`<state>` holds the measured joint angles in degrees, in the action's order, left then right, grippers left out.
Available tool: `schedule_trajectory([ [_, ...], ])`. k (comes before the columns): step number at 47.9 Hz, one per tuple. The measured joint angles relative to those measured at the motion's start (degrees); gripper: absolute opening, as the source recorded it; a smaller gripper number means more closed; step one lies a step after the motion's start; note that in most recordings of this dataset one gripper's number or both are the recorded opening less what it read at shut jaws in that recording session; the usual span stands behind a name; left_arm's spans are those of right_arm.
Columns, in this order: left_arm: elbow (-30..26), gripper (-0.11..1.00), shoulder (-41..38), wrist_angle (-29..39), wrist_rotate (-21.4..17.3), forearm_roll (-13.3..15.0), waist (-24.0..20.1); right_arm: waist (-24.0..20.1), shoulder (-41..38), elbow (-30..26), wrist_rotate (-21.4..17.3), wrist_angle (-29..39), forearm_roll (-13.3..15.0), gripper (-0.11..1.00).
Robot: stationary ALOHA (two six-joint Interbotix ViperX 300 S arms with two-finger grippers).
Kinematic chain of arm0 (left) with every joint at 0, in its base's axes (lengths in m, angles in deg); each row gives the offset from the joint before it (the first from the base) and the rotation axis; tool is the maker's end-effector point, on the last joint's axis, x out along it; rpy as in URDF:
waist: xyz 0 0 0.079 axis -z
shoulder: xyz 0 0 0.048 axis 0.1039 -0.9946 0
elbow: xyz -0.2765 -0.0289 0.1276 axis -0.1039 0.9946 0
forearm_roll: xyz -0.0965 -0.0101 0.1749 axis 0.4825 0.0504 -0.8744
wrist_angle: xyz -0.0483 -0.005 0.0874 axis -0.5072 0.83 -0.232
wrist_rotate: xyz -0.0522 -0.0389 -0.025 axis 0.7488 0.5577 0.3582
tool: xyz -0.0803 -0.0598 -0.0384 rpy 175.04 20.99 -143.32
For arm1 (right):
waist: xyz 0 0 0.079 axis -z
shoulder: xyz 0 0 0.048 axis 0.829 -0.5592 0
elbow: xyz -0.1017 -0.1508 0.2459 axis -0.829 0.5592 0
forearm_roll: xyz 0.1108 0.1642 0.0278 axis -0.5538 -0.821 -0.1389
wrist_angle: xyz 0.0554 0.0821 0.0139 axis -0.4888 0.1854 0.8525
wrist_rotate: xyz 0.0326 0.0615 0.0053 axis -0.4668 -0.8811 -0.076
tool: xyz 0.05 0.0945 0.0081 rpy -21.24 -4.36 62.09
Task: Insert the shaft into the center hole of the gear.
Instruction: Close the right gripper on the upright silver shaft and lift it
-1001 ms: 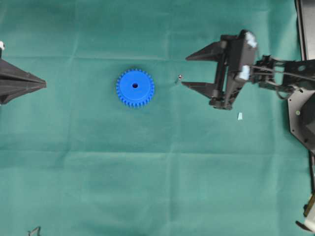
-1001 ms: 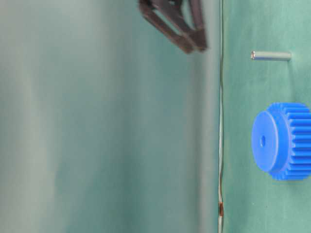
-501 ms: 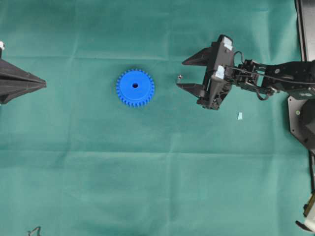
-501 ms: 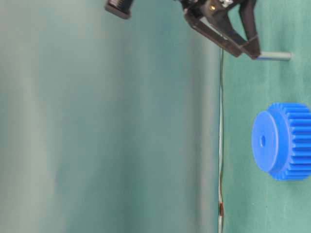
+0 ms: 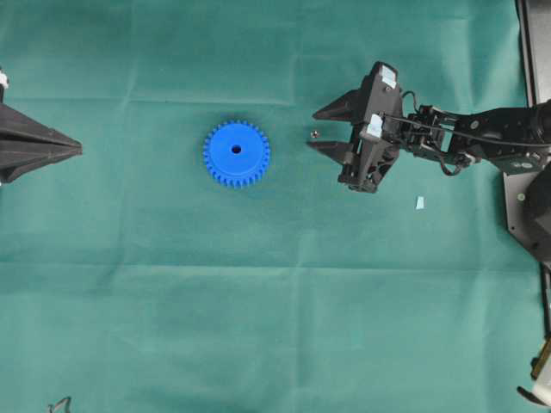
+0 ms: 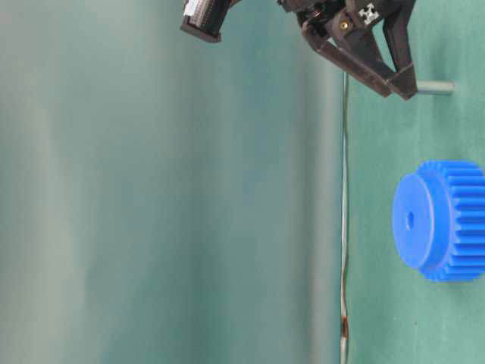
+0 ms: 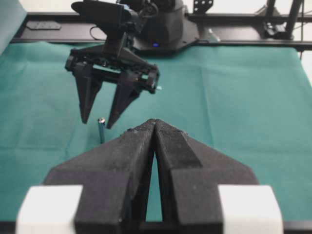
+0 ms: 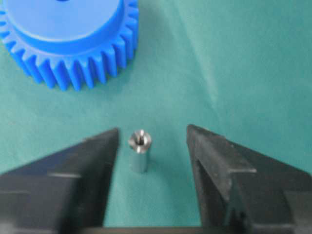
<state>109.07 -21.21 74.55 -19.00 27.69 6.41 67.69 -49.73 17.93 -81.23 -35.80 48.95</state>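
The blue gear [image 5: 237,153] lies flat on the green cloth, its dark center hole [image 5: 236,150] facing up. To its right the silvery shaft [image 5: 314,134] stands upright on end. My right gripper [image 5: 312,130] is open, with one finger on each side of the shaft [image 8: 140,148]. In the right wrist view the left finger [image 8: 100,151] is close to the shaft, with a thin gap, and the right finger [image 8: 209,151] is farther off. The gear [image 8: 73,39] sits beyond them. My left gripper [image 5: 79,148] is shut and empty at the far left edge.
A small pale blue scrap [image 5: 419,203] lies on the cloth behind the right gripper. The right arm's black base [image 5: 529,198] and a dark frame rail [image 5: 534,52] run along the right edge. The cloth has raised creases.
The right gripper has moved left and down until its fingers straddle the shaft, and its jaws have narrowed. The gear, the shaft and the left gripper have not moved.
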Motion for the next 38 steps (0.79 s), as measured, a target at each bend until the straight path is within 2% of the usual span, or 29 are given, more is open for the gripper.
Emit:
schedule_trajectory([
  [8,0.00,0.00,0.00,0.18,0.00,0.00,0.09,-0.88,0.00,0.18,0.00,0.00,0.00,0.23],
  [11,0.00,0.00,0.00,0.18,0.00,0.00,0.09,-0.97,0.00,0.18,0.09,0.00,0.00,0.18],
  [27,0.00,0.00,0.00,0.79,0.00,0.00,0.09,-0.97,0.09,0.09,0.00,0.35,0.00,0.18],
  [38,0.00,0.00,0.00,0.79,0.00,0.00,0.09,-0.79,5.89,-0.79,0.09,6.15,0.09,0.18],
])
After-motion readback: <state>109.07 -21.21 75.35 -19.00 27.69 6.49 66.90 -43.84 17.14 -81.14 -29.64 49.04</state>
